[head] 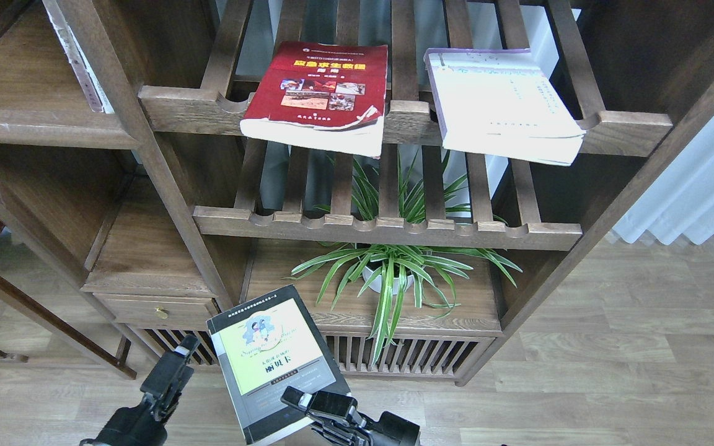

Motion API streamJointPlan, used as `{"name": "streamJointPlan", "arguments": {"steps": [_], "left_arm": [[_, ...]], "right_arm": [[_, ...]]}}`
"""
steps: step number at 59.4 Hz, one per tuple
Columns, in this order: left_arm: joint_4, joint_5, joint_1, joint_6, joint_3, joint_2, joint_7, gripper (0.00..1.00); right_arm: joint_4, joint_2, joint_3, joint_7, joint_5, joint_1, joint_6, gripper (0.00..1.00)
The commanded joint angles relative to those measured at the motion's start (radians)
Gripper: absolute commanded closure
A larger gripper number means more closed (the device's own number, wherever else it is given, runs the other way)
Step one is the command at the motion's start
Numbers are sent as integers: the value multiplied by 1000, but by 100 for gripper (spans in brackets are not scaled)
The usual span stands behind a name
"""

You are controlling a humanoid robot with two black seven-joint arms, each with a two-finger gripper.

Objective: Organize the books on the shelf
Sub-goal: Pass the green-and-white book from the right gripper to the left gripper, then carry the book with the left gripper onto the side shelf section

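Books lie in three places. Red book (320, 93) with a yellow title and small photos rests flat on the upper slatted rack (406, 121), its lower edge hanging over the front rail. Cream-white book (502, 105) with purple edging lies on the same rack to the right, apart from the red one, also overhanging the rail and turned a little askew. Grey-black book (273, 359) with a yellow-green panel is low in the view, in front of the cabinet's base, tilted with its cover facing up. The right claw (317, 406) is at this book's lower right corner and seems closed on its edge, though the fingers are dark and partly hidden. The left claw (174, 365) stands just left of the book, not touching it; whether its fingers are apart I cannot tell. A potted plant (394, 272) with long striped leaves sits on the flat wooden shelf (456, 319) beneath the lower rack (388, 232).
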Motion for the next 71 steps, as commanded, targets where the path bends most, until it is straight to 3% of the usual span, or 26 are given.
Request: {"name": "streamJointPlan", "arguments": {"steps": [1,33,41,42,49,71], "left_arm": [[0,0,-15,0,19,-38,-1,2],[4,-1,-38,0,120,-44,-1,36],[3,-12,-38,0,120,-41,0,52],[4,-13,-38,0,122,-35,2,62],[3,-12,-36,0,128,-23,4,74],[-11,-15,-32,0,145,77,2,85]], "right_arm": [[-2,0,0,-3,-2,-3,0,92],[-2,0,0,-18,-10,-29,0,92],[-5,0,0,-18,-13,-28,0,91],[-6,0,0,-18,-13,-28,0,91],[-14,0,3,-17,-13,-22,0,90],[-40,0,18,-12,-10,11,0,89]]}}
